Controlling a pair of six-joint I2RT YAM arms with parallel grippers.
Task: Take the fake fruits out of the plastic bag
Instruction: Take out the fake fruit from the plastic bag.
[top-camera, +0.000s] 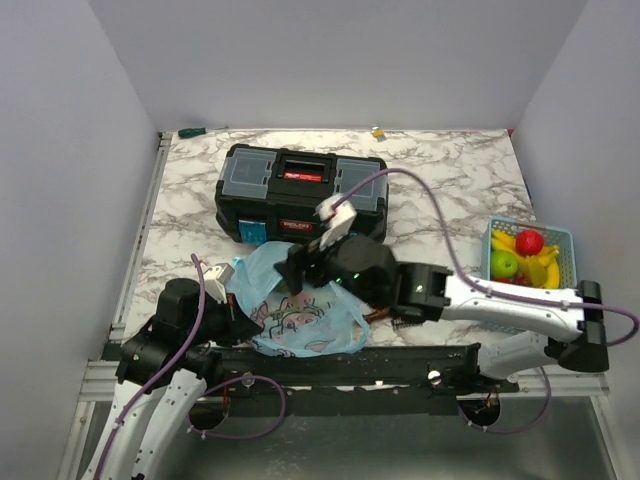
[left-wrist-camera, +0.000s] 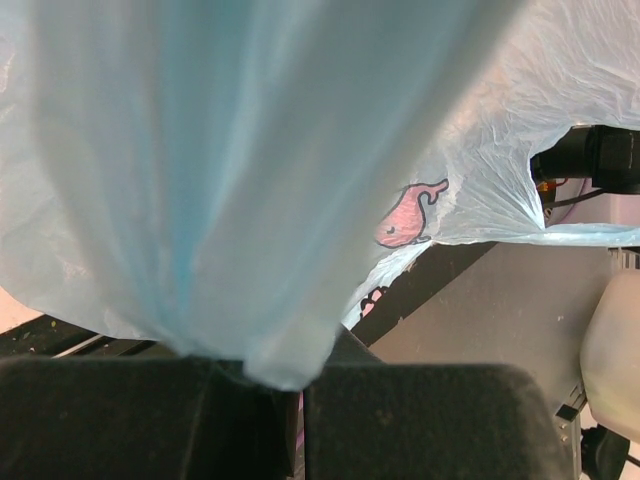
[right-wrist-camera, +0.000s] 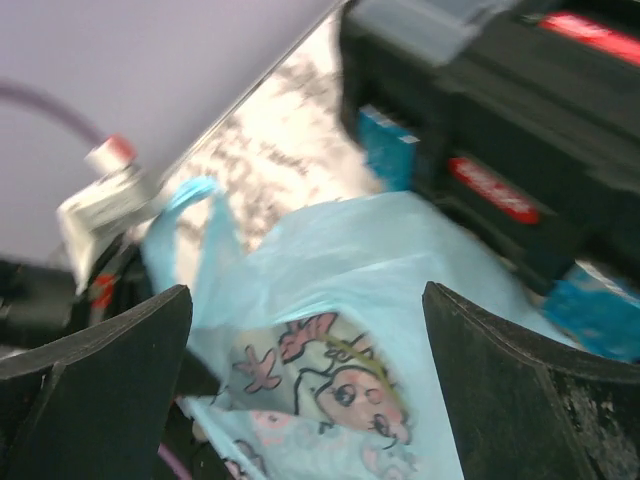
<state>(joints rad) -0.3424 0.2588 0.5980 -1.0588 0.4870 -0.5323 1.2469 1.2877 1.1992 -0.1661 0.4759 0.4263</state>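
Your left gripper (left-wrist-camera: 300, 390) has its jaws clamped tight on a bunched fold of the thin, translucent light-blue plastic bag (left-wrist-camera: 250, 200). Your right gripper (right-wrist-camera: 310, 370) is spread wide and holds nothing, hovering over the bag's cartoon print. The bag sits on the marbled tabletop (top-camera: 180, 200), just in front of the black plastic toolbox (top-camera: 300, 190).

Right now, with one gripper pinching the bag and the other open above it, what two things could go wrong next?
1. The left gripper pinches only a thin fold of the plastic bag; a hard pull might tear the film or let it slip out.
2. The right gripper hangs open over the bag's printed side, with no fruit or mouth visible, so it may close on film. The toolbox close behind could also be bumped.
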